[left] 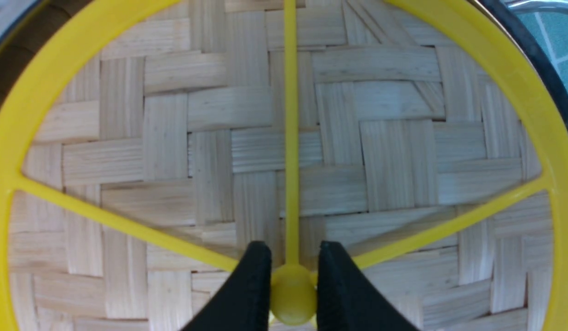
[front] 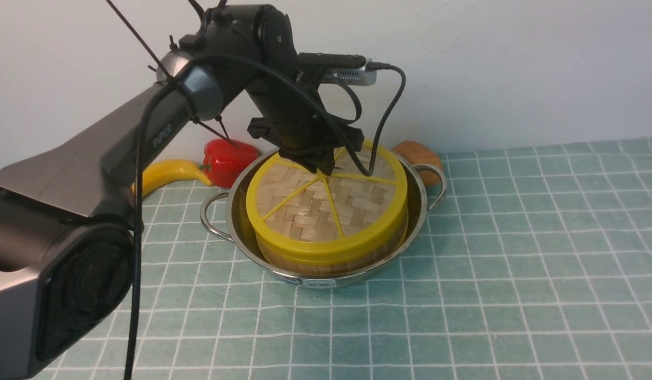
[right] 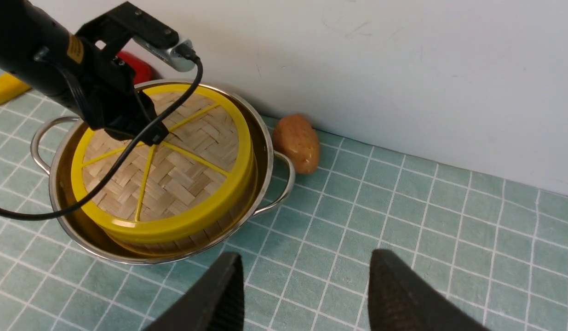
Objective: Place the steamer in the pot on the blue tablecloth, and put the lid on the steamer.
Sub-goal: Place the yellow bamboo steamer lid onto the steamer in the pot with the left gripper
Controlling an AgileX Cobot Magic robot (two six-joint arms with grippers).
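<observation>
Nearest, the right tool (right: 306,294) was held with its jaws spread wide and empty above the blue tablecloth (front: 463,295), on the near side of the pot (front: 416,216). The pot was set on that cloth, and the steamer (front: 315,266) was seated inside it, only its bamboo wall being seen below the lid (front: 310,211), which was laid on top. At the lid's centre, the yellow knob (left: 293,294) was pinched by the left tool (left: 293,252). Behind the pot, a banana (front: 167,174) and a red pepper (front: 228,158) were seen to its left and a potato (front: 418,155) to its right.
</observation>
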